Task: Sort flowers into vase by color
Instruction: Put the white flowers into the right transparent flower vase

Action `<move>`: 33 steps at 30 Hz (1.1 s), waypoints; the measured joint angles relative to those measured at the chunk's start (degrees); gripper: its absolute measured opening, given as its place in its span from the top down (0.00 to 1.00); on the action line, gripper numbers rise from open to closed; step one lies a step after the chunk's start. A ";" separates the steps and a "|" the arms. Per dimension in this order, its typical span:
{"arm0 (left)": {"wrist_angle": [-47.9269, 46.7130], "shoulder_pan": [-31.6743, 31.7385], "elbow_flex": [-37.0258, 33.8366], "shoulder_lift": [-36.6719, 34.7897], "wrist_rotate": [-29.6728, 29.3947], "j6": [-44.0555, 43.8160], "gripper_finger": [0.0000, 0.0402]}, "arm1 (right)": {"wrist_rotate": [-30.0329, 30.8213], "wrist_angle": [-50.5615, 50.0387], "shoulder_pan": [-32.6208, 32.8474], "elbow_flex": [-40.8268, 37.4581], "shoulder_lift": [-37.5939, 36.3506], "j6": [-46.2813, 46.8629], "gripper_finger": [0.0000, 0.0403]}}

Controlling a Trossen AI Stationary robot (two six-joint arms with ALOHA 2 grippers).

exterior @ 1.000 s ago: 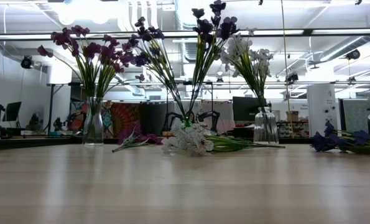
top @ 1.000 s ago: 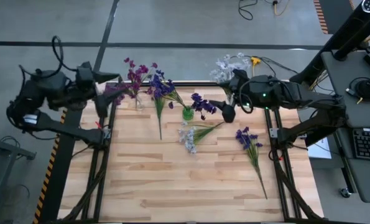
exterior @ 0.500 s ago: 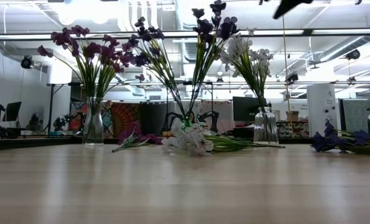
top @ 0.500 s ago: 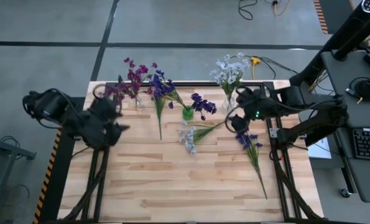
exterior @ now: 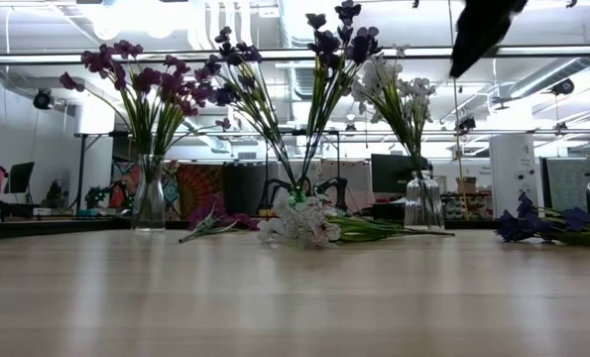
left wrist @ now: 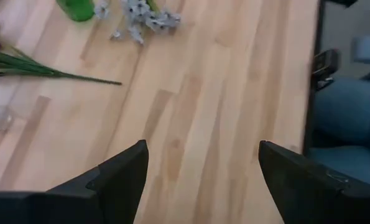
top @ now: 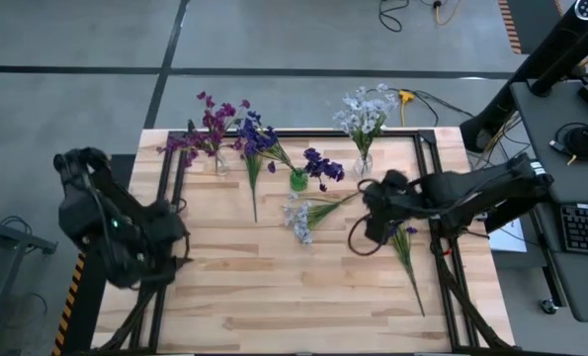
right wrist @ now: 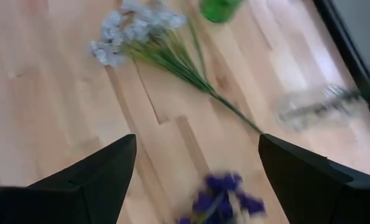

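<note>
From above I read no writing or label anywhere. My left gripper [top: 165, 242] hangs over the table's left edge, my right gripper [top: 378, 222] over the right half, just beside the dark blue-violet sprig [top: 400, 237] lying flat there. A pale white-blue sprig [top: 308, 214] lies mid-table. Along the far edge stand a clear vase of magenta flowers [top: 210, 129], a green vase [top: 298, 180] with blue-violet blooms, and a clear vase of white flowers [top: 363, 114]; a loose magenta-purple sprig [top: 252, 158] lies between the first two.

At table height, the three bouquets stand upright and my right arm [exterior: 483, 35] dips in from the top.

My left wrist shows my fingers [left wrist: 119, 180] spread wide with nothing between, over bare wood.

My right wrist shows fingers [right wrist: 91, 180] wide apart and empty above the blue-violet blossoms [right wrist: 219, 196], the white sprig farther off
</note>
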 joint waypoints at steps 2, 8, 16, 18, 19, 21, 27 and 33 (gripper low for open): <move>1.16 -1.88 -2.41 0.75 -1.45 -1.75 0.29 | 0.01 6.30 0.12 -4.24 0.05 -4.43 0.18; 14.47 -2.97 -11.78 1.15 -1.92 2.04 0.29 | -0.04 25.90 -0.25 -15.74 1.20 -18.06 0.19; 29.97 -2.93 -24.16 -3.08 -9.17 11.78 0.29 | -0.37 35.62 -5.67 -18.68 7.00 -26.99 0.19; 31.65 -2.92 -26.70 -4.66 -12.45 12.10 0.29 | -1.41 36.69 -7.65 -18.26 8.92 -29.38 0.19; 32.62 -2.92 -27.92 -5.37 -13.95 12.65 0.29 | -2.54 37.51 -8.63 -18.27 9.81 -30.44 0.19; 35.26 -2.92 -30.53 -6.74 -17.02 14.38 0.29 | -5.48 40.30 -10.56 -18.61 11.50 -32.33 0.19; 50.85 -2.92 -38.90 -10.66 -21.99 26.53 0.29 | -9.13 46.15 -14.43 -21.03 15.49 -35.98 0.19; 74.40 -2.92 -48.03 -14.37 -22.63 45.36 0.29 | -9.15 57.34 -17.41 -28.07 17.30 -36.14 0.19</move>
